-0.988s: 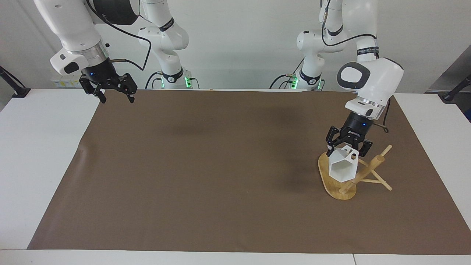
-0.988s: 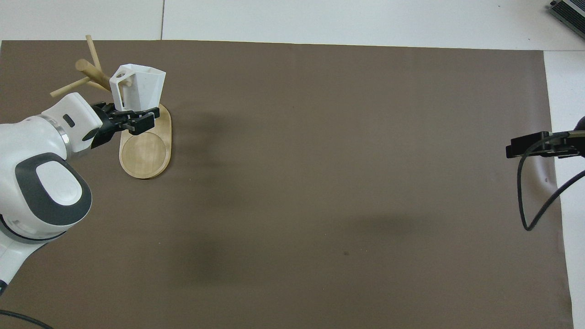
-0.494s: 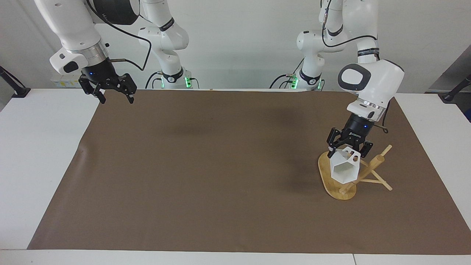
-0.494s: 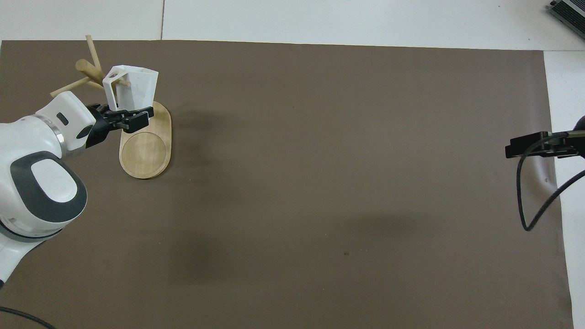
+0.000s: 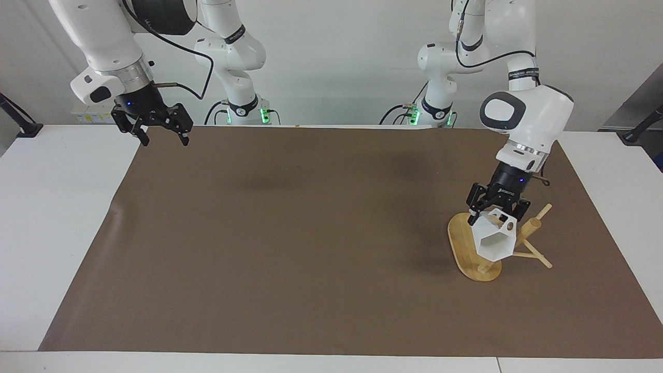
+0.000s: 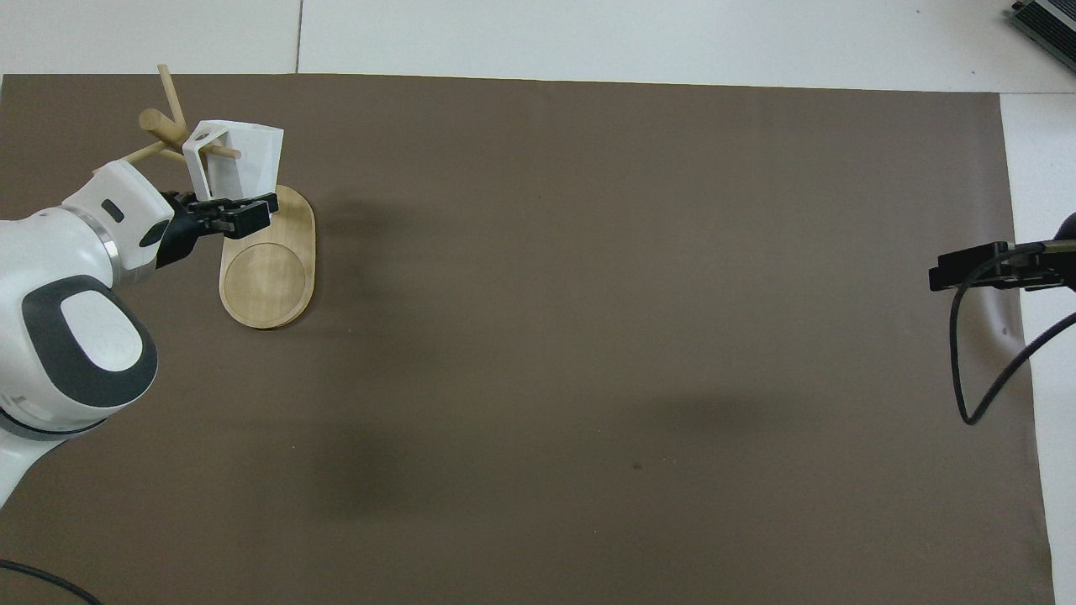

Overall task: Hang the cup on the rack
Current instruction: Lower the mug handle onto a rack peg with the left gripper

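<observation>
The left gripper (image 5: 496, 210) is clamped on the small matte white faceted cup (image 5: 494, 242), gripping it by the body, and it hangs over the light bamboo mug tree rack (image 5: 479, 248) at the left arm's end of the table. The cup sits directly under the gripper's fingertips, tipped on its side so that its hexagonal mouth faces away from the robots. In the overhead view the cup (image 6: 235, 160) lies just ahead of the left gripper (image 6: 225, 207), and 1 thin peg (image 6: 220, 151) of the rack passes through the handle's opening. The rack's flat oval base (image 6: 269, 277) rests on the brown paper sheet (image 5: 311, 233) below and slightly to the inner side of the gripper, while the thick round central post (image 5: 525, 231) leans away from the gripper toward the table's end, with 3 more pegs spreading out from it. The cup is clear of the base, held up in the air against the post side of the rack.

The right gripper (image 5: 160, 129) waits with its fingers spread apart and nothing between them, raised over the side edge of the brown sheet at the right arm's end, well apart from the cup and rack. The white table (image 5: 52, 207) shows bare around the sheet.
</observation>
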